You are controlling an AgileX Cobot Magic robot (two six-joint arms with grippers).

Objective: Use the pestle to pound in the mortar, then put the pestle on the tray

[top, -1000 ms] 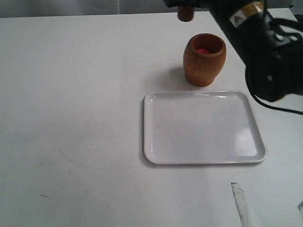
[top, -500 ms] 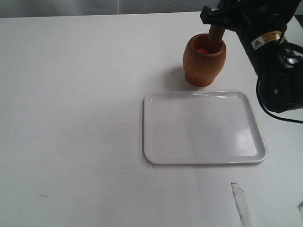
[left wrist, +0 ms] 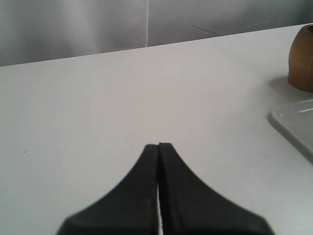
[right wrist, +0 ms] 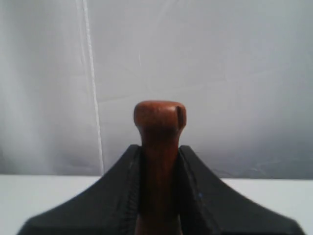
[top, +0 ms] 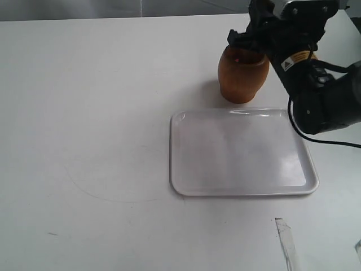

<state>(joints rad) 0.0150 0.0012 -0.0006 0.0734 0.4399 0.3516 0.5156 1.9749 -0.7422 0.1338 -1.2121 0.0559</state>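
The light brown wooden mortar (top: 241,79) stands just behind the white tray (top: 179,152), and a bit of red shows at its rim. My right gripper (top: 248,44) sits low over the mortar's mouth and covers most of it; the pestle is hidden there in the exterior view. In the right wrist view the gripper (right wrist: 160,152) is shut on the narrow neck of the dark reddish-brown pestle (right wrist: 160,117), whose round knob sticks out past the fingertips. My left gripper (left wrist: 159,146) is shut and holds nothing, hovering over bare table; the mortar (left wrist: 303,61) and the tray corner (left wrist: 293,122) lie at that view's edge.
A thin clear strip (top: 286,244) lies on the white table near the front right edge. A grey backdrop (left wrist: 98,24) rises behind the table's far edge. The right arm's black body (top: 327,101) hangs over the tray's right back corner.
The right gripper carried the pestle from above and behind the mortar over its mouth, then lowered it into the mortar. The left gripper stayed shut and did not move.
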